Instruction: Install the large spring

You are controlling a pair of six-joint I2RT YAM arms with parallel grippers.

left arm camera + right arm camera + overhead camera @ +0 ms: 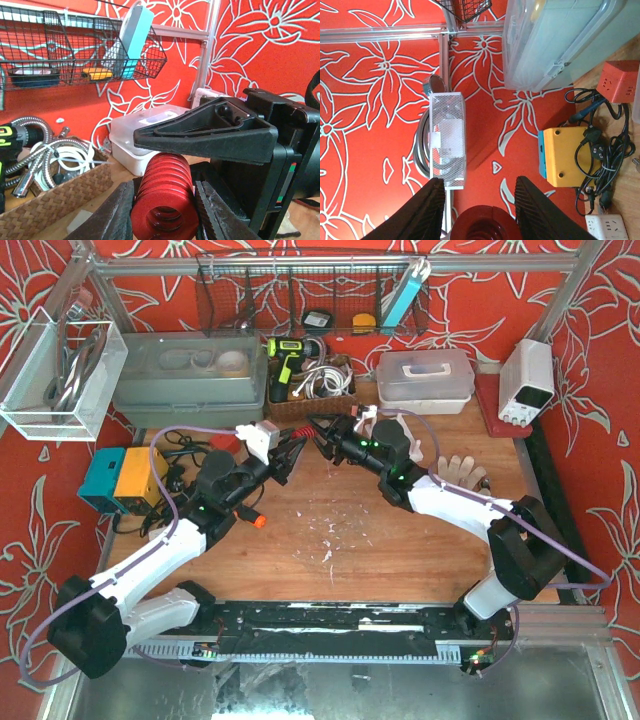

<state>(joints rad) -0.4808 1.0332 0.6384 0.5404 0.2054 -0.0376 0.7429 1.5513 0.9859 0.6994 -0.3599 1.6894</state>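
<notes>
The large spring point(165, 192) is a red coil, held lengthwise between the fingers point(112, 215) of my left gripper point(165, 212), which is shut on it. My left gripper point(290, 455) and right gripper point(318, 437) meet tip to tip above the back middle of the table. In the right wrist view the spring's red end point(487, 226) sits between the spread fingers point(420, 210) of my right gripper point(480, 212), with a gap on each side. One black finger of the right gripper point(210, 132) reaches over the spring in the left wrist view.
Behind the grippers stand a wicker basket point(310, 390) of hoses with a drill, a white lidded box point(425, 378) and a grey bin point(190, 370). A yellow and blue box point(120, 478) with cables is at left. A glove point(462, 472) lies at right. A black rail point(330, 625) runs along the front.
</notes>
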